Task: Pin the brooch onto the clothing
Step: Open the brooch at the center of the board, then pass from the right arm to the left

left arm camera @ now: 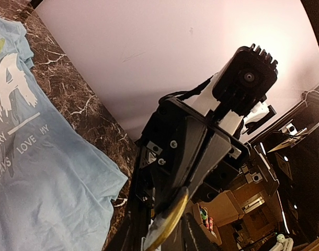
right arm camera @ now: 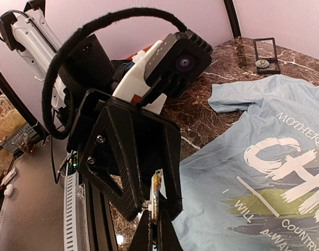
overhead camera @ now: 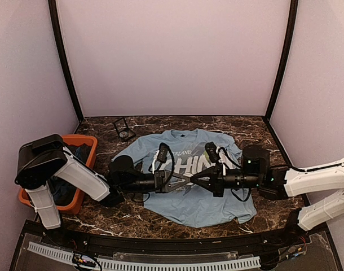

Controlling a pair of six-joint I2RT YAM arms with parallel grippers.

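Observation:
The light blue "CHINA" T-shirt (overhead camera: 189,209) lies flat in the middle of the table, also seen in the wrist views (left arm camera: 39,172) (right arm camera: 243,209). Both grippers meet tip to tip just above its chest print. My right gripper (overhead camera: 193,182) (right arm camera: 155,232) is shut on the brooch (right arm camera: 156,191), a thin disc seen edge-on with a golden rim (left arm camera: 169,219). My left gripper (overhead camera: 182,182) (left arm camera: 164,236) straddles the same disc with its fingers (right arm camera: 123,198) slightly apart, a gap showing beside the brooch. From above, the brooch shows pale between the fingertips.
A small black-framed case (overhead camera: 124,130) (right arm camera: 266,55) lies on the marble behind the shirt's left sleeve. An orange bin (overhead camera: 84,141) with dark blue garments stands at the left, under the left arm. Pale walls close in the back and sides.

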